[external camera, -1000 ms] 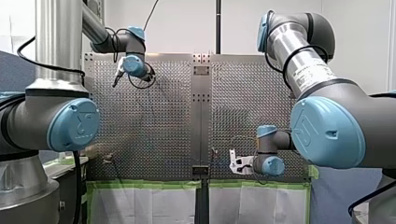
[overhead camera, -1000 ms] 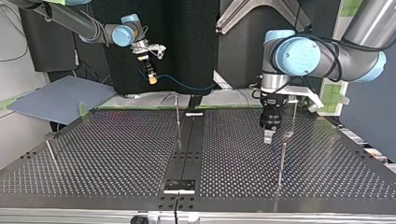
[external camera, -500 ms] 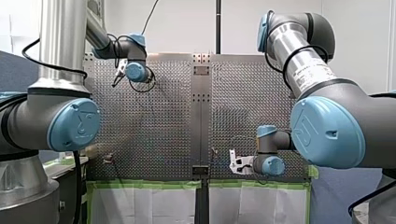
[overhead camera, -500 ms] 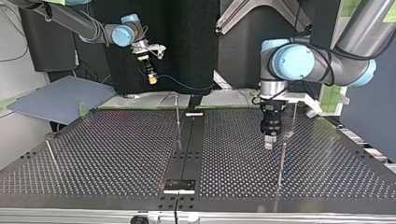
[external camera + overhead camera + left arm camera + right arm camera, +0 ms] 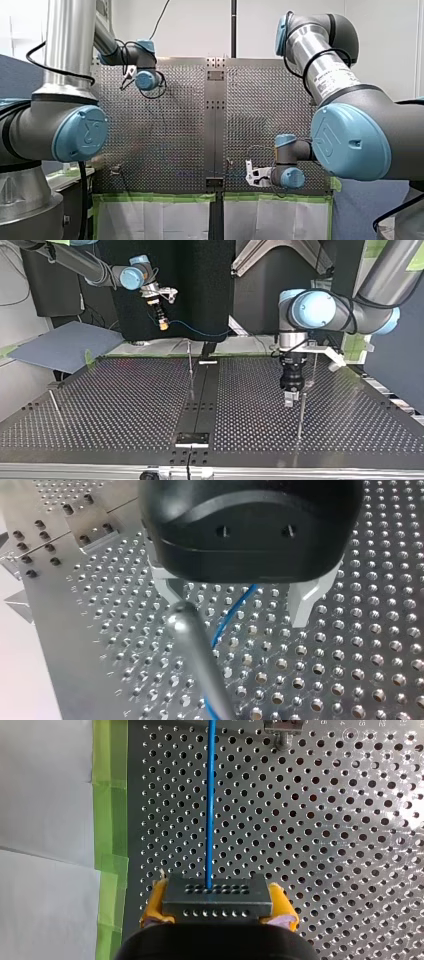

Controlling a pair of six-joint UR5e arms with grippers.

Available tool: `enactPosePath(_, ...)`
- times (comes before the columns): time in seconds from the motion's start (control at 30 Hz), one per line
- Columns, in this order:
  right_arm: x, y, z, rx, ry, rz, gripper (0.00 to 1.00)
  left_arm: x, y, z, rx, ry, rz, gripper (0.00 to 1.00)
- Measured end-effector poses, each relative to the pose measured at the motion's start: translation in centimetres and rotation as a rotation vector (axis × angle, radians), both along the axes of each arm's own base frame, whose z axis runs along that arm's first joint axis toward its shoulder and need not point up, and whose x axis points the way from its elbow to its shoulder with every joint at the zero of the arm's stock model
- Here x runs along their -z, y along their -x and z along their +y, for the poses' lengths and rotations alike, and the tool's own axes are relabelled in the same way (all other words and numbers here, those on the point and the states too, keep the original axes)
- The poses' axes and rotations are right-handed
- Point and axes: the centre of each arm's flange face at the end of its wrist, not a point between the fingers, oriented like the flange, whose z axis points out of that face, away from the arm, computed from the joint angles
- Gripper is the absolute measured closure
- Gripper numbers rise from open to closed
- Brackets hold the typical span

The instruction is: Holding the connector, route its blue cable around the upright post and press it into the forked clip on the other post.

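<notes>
my right gripper (image 5: 217, 906) is closed on the connector (image 5: 217, 892), with the yellow pads (image 5: 154, 902) squeezing its two flanks. it is raised over the far left of the perforated bench (image 5: 125, 405) in the top view, probably to keep the blue cable (image 5: 210, 795) taut and clear of the holes. my left gripper (image 5: 237, 605) hangs low at that view's right with its metal fingers (image 5: 302, 605) spread wide, straddling the cable just beside the upright post (image 5: 192, 650), seemingly to steer the cable around the post (which post carries the forked clip i cannot tell). the label (image 5: 332, 82) on my right arm is too small to read.
</notes>
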Motion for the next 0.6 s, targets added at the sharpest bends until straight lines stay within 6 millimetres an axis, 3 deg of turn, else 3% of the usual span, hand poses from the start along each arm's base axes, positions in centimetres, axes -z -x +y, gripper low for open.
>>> enactPosePath(0.2, 0.0, 0.0, 0.0, 0.0, 0.0, 0.0, 1.0, 0.9, -0.9, -0.2, 0.001, 0.002, -0.021, 0.0)
enactPosePath(0.6, 0.0, 0.1, -0.1, 0.001, 0.001, 0.0, 1.0, 0.2, -1.7, -0.3, 0.003, 0.027, -0.11, 0.0)
